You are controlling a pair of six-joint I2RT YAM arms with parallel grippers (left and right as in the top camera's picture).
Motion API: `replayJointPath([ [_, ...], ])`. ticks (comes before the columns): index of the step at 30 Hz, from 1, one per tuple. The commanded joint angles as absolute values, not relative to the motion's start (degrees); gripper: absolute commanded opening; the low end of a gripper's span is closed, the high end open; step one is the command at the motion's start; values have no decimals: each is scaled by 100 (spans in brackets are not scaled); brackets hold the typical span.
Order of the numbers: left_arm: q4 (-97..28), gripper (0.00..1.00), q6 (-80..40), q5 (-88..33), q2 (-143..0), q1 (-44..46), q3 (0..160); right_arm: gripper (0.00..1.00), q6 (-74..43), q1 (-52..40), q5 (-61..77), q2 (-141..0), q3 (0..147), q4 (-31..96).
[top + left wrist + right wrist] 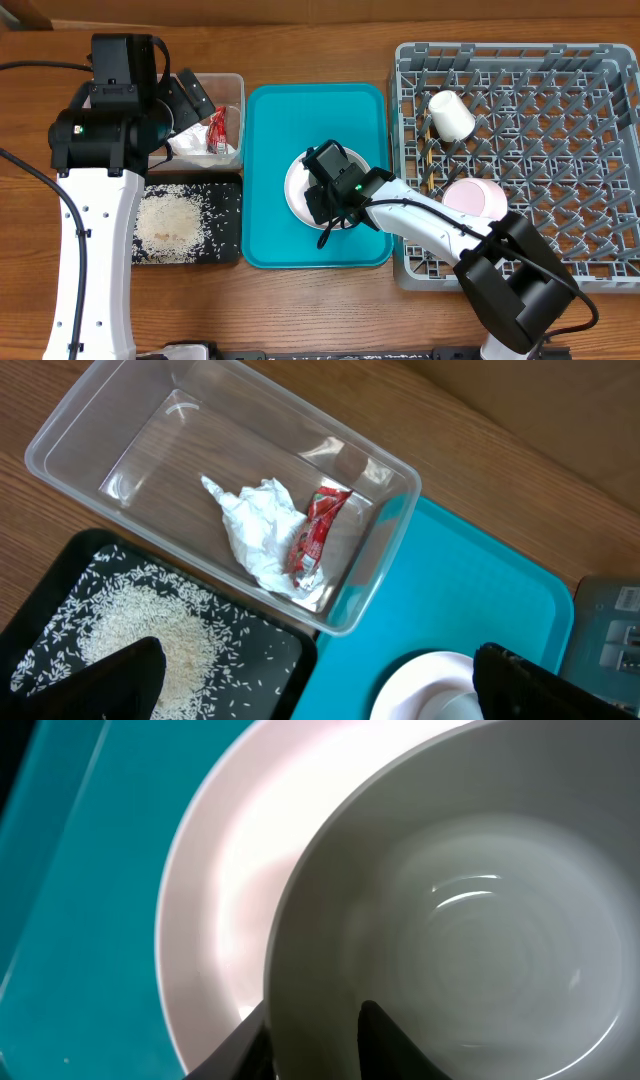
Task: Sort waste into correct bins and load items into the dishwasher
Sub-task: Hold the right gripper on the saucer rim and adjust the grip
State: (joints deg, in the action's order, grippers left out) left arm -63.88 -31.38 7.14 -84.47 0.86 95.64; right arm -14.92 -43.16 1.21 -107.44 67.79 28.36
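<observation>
My right gripper (332, 192) is part open astride the rim of the pale grey bowl (470, 920), one finger inside and one outside (315, 1032). The bowl sits on the round whitish-pink plate (297, 190) (230, 880). My left gripper (195, 100) (320, 685) is open and empty above the bins. The clear tub (232, 85) (90, 435) holds the crumpled white tissue (250, 525) and the red wrapper (315, 530). The black tray (225, 225) (290, 660) holds loose rice (165, 222) (140, 630). The grey dish rack (560, 90) holds the white cup (452, 115) and the pink bowl (472, 197).
The plate lies on a teal serving tray (290, 120) (470, 590) between the bins and the rack. The left arm's white link (95, 260) runs down the left side of the wooden table (320, 25).
</observation>
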Motion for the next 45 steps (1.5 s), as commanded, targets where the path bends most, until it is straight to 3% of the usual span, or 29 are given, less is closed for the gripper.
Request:
replayJointPath([
  [1, -6390, 100, -3175, 749, -8475, 75, 9647, 28, -1431, -4300, -36, -10748, 6757, 2886],
  [18, -6390, 100, -3175, 749, -8475, 75, 9647, 17, -1433, -4300, -36, -10735, 7730, 4112],
  [45, -6390, 100, -3175, 749, -8475, 78, 9647, 18, -1037, -4307, -38, -10748, 7548, 4069],
])
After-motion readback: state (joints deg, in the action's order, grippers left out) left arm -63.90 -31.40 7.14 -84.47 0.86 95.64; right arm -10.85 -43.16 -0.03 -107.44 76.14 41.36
